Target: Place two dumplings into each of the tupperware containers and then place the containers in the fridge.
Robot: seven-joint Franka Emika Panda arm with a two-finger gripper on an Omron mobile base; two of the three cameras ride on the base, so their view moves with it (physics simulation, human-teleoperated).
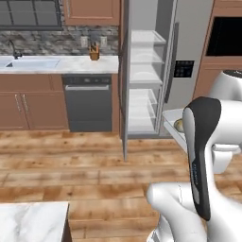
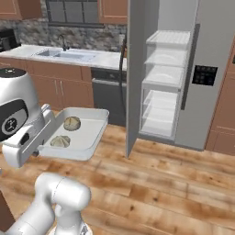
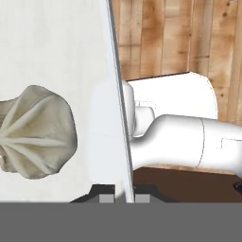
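Observation:
A pale tupperware container [image 2: 87,133] hangs in the air in front of the open fridge [image 2: 213,41], and my gripper [image 2: 40,148] is shut on its near rim. Two dumplings lie inside it, one [image 2: 72,123] farther in and one [image 2: 60,141] closer to the hand. In the hand view the container's rim [image 3: 118,94] runs up between the fingertips of the gripper [image 3: 124,197], with a pleated dumpling [image 3: 35,132] on the tray floor to the left. From the left base view the container's edge [image 1: 171,118] and one dumpling [image 1: 179,125] peek out behind my arm, near the fridge [image 1: 191,38].
The fridge's left door [image 2: 134,69] stands swung out toward me, with white shelves [image 2: 165,75] bare inside. A dark dishwasher [image 1: 87,104] and a counter with a sink [image 1: 30,63] lie to the left. A marble counter corner [image 1: 33,220] is at my near left.

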